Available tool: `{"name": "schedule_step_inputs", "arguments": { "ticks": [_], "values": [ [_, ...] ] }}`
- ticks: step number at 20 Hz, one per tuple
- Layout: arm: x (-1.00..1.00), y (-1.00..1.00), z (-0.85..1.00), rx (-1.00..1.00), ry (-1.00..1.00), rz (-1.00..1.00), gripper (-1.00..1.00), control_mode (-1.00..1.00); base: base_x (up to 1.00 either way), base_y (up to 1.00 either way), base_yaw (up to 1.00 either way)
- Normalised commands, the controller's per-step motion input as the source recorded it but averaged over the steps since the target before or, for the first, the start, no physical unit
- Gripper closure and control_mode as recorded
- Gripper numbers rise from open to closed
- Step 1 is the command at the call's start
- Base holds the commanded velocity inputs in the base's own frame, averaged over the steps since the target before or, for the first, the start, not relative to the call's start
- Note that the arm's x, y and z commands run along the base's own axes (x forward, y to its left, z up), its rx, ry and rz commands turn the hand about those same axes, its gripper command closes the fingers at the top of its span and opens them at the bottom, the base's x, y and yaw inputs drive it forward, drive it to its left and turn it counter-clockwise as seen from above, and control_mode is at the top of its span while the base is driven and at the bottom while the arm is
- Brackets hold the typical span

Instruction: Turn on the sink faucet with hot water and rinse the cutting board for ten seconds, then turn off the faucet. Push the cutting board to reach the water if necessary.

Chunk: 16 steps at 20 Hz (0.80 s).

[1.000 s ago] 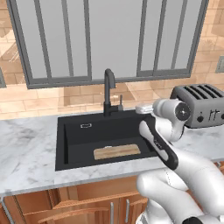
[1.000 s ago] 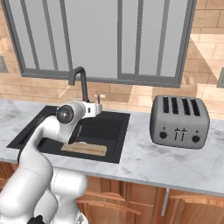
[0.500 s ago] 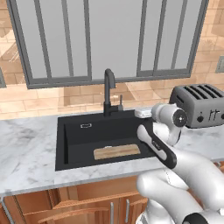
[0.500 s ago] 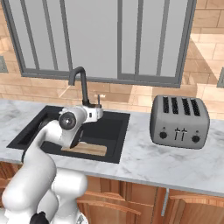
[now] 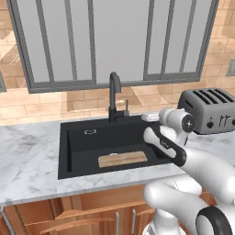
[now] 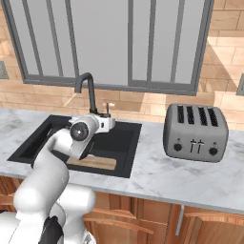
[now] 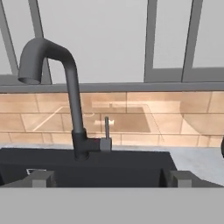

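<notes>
The black gooseneck sink faucet stands behind the black sink, and I see no water from its spout. Its small side lever points straight up. The light-tan cutting board lies flat on the basin floor near the front wall, in front of the faucet. My gripper hovers over the basin's right side, level with the lever and short of it, aimed at it. Its fingertips stand wide apart, open, holding nothing.
A grey toaster stands on the marble counter right of the sink. A tiled wall and window rise close behind the faucet. Wooden cabinets run below the counter.
The arm's elbow has risen a little and the hand has edged slightly toward the faucet lever. The cutting board and the lever have not moved.
</notes>
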Motion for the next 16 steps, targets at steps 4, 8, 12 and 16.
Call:
{"name": "schedule_step_inputs", "arguments": {
  "ticks": [4,8,12,16],
  "values": [
    [0.11,0.00,-0.04,0.00,0.00,0.00,-1.00,-1.00,0.00,0.00,0.00],
    [0.12,0.00,-0.06,0.00,0.00,0.00,-1.00,-1.00,0.00,0.00,0.00],
    [0.16,0.00,-0.10,0.00,0.00,0.00,-1.00,-1.00,0.00,0.00,0.00],
    [0.16,0.00,-0.08,0.00,0.00,0.00,-1.00,-1.00,0.00,0.00,0.00]
  ]
}}
